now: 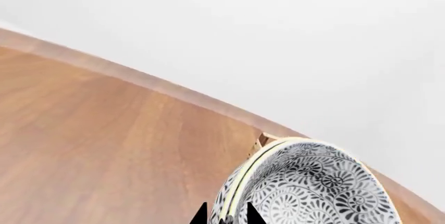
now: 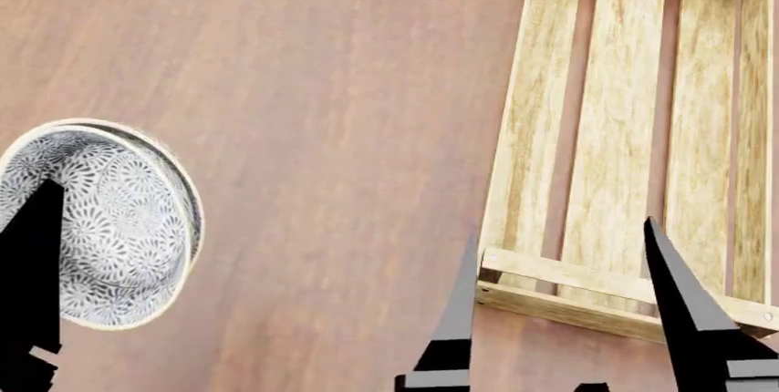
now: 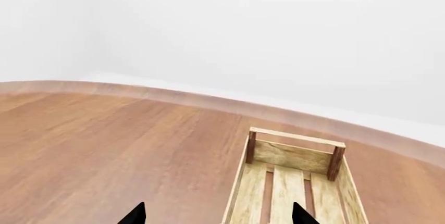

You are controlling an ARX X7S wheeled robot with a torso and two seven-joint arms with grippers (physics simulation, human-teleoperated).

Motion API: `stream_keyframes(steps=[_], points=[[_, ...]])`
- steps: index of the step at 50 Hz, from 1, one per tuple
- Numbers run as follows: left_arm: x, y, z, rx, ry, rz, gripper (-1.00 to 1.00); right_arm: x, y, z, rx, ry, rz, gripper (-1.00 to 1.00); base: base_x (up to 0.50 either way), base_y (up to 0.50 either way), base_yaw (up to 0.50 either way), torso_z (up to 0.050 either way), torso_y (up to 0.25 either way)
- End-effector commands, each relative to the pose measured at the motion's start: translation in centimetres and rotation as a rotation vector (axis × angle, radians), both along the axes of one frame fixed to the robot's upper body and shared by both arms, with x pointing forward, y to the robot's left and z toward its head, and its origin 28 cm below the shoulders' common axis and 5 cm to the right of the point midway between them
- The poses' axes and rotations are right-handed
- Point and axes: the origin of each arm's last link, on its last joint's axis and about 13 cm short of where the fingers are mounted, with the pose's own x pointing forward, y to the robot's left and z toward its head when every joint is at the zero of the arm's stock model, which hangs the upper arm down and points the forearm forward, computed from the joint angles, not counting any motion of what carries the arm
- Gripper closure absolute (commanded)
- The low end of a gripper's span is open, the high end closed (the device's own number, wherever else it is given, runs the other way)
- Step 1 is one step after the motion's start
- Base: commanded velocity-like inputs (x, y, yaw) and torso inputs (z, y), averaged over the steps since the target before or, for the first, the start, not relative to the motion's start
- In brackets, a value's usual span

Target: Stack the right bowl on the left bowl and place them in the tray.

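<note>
1. Work surface: a table [image 3: 104, 146] of reddish-brown wood with visible grain and a curved, lighter far edge [image 1: 139, 75].
2. Backdrop: plain white wall [image 3: 243, 31], featureless.
3. Lighting: even and diffuse, with soft shadows only.

Seemingly two stacked bowls [image 2: 104, 223], one tray [image 2: 633, 155]

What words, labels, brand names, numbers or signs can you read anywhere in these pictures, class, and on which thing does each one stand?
None: no readable text shows in any view.
The bowl bears only a black-and-white floral pattern, no lettering.
The tray and the table show plain wood grain, unmarked.
</note>
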Motion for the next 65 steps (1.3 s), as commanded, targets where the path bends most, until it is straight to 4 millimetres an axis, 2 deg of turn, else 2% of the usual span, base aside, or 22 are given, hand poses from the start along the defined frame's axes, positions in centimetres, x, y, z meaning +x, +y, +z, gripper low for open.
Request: stream_keyframes(steps=[1,12,23,36,65], points=[[0.0,-0.2,0.2,-0.042,-0.048,-0.047,1.0,-1.0,-1.1,2.4,0.023,0.019,0.128,-1.0,0.0,0.0,0.0,0.0,0.0],[-0.1,-0.3,0.4,-0.049,-0.051,-0.066,1.0,-1.7,-1.8,4.9,0.051,0.082,0.338,-1.0,0.0,0.0,0.0,0.0,0.001],[-0.2,-0.5,0.5,-0.05,-0.056,-0.078,1.0,-1.8,-1.2,5.9,0.017,0.119,0.438,-1.0,0.0,0.0,0.0,0.001,0.001],[-0.3,-0.7,0.5,-0.05,-0.059,-0.086,1.0,-1.4,-0.3,6.1,-0.019,0.161,0.499,-1.0,0.0,0.0,0.0,0.0,0.001],[-0.4,-0.7,0.8,-0.054,-0.068,-0.08,1.0,-1.3,1.9,6.3,0.165,0.254,0.775,-1.0,0.0,0.0,0.0,0.0,0.001]])
